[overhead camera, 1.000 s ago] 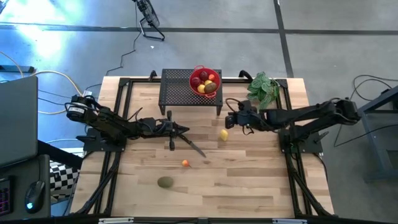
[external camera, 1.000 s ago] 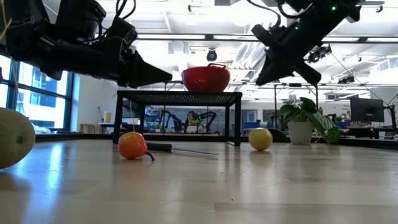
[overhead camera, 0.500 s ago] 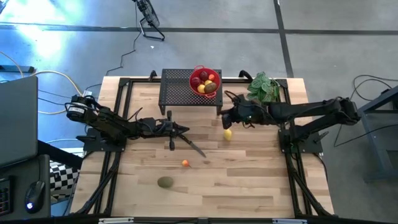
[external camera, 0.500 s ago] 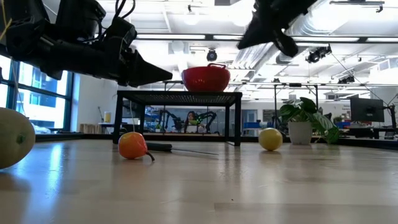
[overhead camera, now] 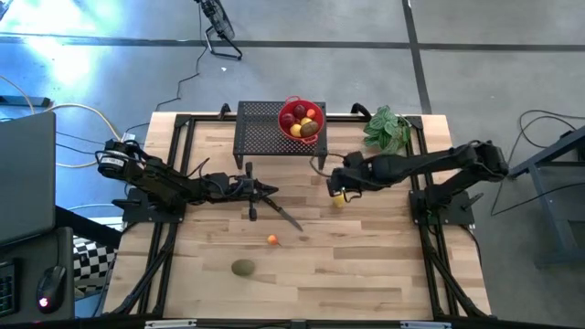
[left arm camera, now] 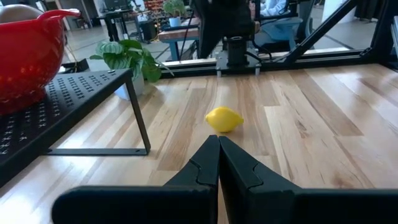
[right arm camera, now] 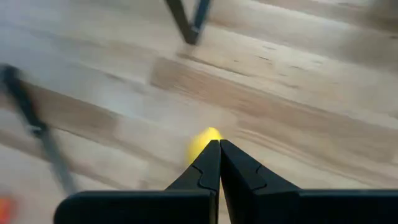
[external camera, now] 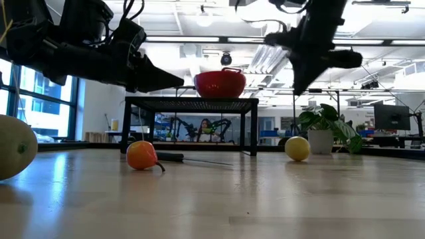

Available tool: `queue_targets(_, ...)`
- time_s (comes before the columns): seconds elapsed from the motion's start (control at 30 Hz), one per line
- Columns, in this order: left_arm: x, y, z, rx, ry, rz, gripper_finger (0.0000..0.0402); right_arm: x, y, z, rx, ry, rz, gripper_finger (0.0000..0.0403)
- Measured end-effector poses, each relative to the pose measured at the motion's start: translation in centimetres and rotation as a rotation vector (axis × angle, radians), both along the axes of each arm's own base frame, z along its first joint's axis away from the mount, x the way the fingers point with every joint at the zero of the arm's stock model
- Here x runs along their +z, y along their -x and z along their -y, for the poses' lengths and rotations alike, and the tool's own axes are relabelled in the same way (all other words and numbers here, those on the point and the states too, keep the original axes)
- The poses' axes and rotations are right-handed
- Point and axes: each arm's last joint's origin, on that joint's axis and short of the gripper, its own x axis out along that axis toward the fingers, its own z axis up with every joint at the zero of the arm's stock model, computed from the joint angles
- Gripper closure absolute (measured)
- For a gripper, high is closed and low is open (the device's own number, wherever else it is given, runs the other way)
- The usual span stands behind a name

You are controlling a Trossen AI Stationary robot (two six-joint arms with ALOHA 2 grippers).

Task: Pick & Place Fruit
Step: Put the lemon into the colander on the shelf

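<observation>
**Right gripper over loose lemon**

At table centre-right, the right gripper (overhead camera: 336, 185) hangs just above the lemon (overhead camera: 339, 196), fingers pressed together, nothing held. The lemon lies on the wooden table (overhead camera: 366, 265), near the black mesh rack (overhead camera: 260, 135). The left gripper (overhead camera: 272, 193), clenched and empty, waits above the knife (overhead camera: 285, 216). Small orange fruit (overhead camera: 271, 239) and kiwi (overhead camera: 242, 268) lie apart; the red bowl (overhead camera: 301, 120) holds more fruit. No legible writing. Right wrist view blurred.

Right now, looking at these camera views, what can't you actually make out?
- Bowl contents: the low view shows only the red bowl wall; its rim hides the fruit.
- Lemon: the high view has the right gripper covering part of it; contact unclear.
- Right wrist view: motion blur smears the knife.
- Kiwi: cut off by the low view's edge.
</observation>
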Motion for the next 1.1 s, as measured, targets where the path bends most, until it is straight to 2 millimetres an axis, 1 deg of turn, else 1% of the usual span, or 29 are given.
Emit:
queue_targets(0.13,0.0,0.0,0.0,0.000,0.003,-0.001,0.0402,-1.6,-0.6,0.2,0.009,-0.009,-0.089,0.0393)
queue_targets(0.23,0.0,0.0,0.0,0.001,0.004,-0.003,0.0402,-2.8,-1.0,0.2,0.040,-0.006,-0.157,0.0370)
queue_targets(0.33,-0.1,0.0,0.0,0.000,0.005,-0.006,0.0402,-4.0,-1.5,0.4,0.039,-0.030,-0.201,0.0330)
queue_targets(0.47,-0.1,0.0,0.0,0.000,0.005,-0.007,0.0402,-5.3,-2.1,0.6,0.009,-0.067,-0.236,0.0258)
queue_targets(0.6,-0.1,0.0,0.0,0.000,0.005,-0.009,0.0402,-5.9,-2.3,0.6,0.008,-0.093,-0.249,0.0187)
queue_targets(0.7,-0.2,0.0,0.0,0.000,0.005,-0.015,0.0402,-6.0,-2.4,0.6,-0.007,-0.114,-0.238,0.0149)
queue_targets(0.77,-0.2,0.0,0.0,0.000,0.005,-0.023,0.0402,-6.0,-2.5,0.5,-0.010,-0.123,-0.223,0.0135)
queue_targets(0.87,-0.3,0.0,0.0,0.000,0.005,-0.030,0.0402,-5.9,-2.6,0.4,-0.003,-0.118,-0.211,0.0130)
queue_targets(1.1,-0.3,0.0,0.0,0.000,0.005,-0.030,0.0402,-6.0,-2.9,0.4,0.002,-0.090,-0.190,0.0138)
